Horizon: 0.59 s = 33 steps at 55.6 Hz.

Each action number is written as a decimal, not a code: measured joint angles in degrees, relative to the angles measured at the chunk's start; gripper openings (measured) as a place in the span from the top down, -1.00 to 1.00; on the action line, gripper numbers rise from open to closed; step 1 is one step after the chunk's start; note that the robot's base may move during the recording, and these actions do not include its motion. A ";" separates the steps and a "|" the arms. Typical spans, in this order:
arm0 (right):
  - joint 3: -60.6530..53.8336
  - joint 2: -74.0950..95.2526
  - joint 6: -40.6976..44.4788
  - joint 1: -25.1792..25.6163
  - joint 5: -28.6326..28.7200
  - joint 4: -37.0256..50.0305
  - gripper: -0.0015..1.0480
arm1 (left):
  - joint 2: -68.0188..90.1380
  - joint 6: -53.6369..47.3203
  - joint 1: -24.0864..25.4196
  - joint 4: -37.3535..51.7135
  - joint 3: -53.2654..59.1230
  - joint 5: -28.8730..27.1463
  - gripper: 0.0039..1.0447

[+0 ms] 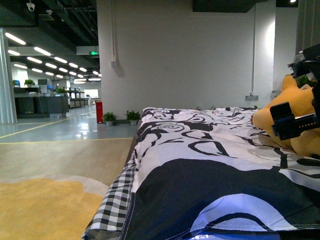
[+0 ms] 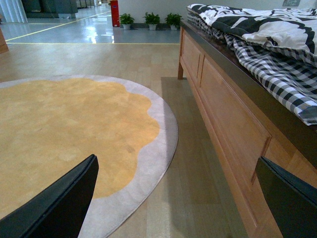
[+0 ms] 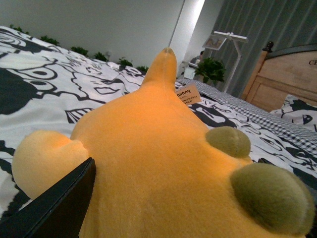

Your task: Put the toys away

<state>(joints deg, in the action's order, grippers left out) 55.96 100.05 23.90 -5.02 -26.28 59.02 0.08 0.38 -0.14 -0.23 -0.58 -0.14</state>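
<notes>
Fuzzy matt plush toy [image 3: 158, 163]; smooth printed cloth bedcover [image 1: 200, 150]; satin wooden bed frame [image 2: 223, 119]; short-pile rug [image 2: 64, 124]; glossy grey floor [image 1: 60, 125].

Big open room: white wall [image 1: 190, 55], strip lights [image 1: 42, 51] off left, wood floor [image 2: 138, 59] with a round yellow rug [image 2: 64, 129], wooden bed [image 2: 223, 114] under a black-and-white quilt [image 1: 210, 165], few potted plants [image 2: 151, 20] by the wall.
</notes>
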 joint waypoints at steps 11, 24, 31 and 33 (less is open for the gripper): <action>-0.02 0.31 1.18 1.14 0.39 0.00 -0.82 | 0.00 0.00 0.00 0.00 0.00 0.00 -0.88; -0.11 -0.48 1.14 0.72 3.41 -2.99 0.02 | 0.00 0.00 0.00 0.00 0.00 0.00 -0.88; -0.11 -2.25 -0.98 0.46 6.10 -6.75 0.41 | 0.00 0.00 0.00 0.00 0.00 0.00 -0.88; -0.09 -2.86 -2.05 0.48 7.08 -8.04 0.49 | 0.00 0.00 0.00 0.00 0.00 0.00 -0.88</action>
<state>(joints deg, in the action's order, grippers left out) 55.88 97.19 21.85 -4.54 -19.20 50.98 0.08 0.38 -0.14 -0.23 -0.58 -0.14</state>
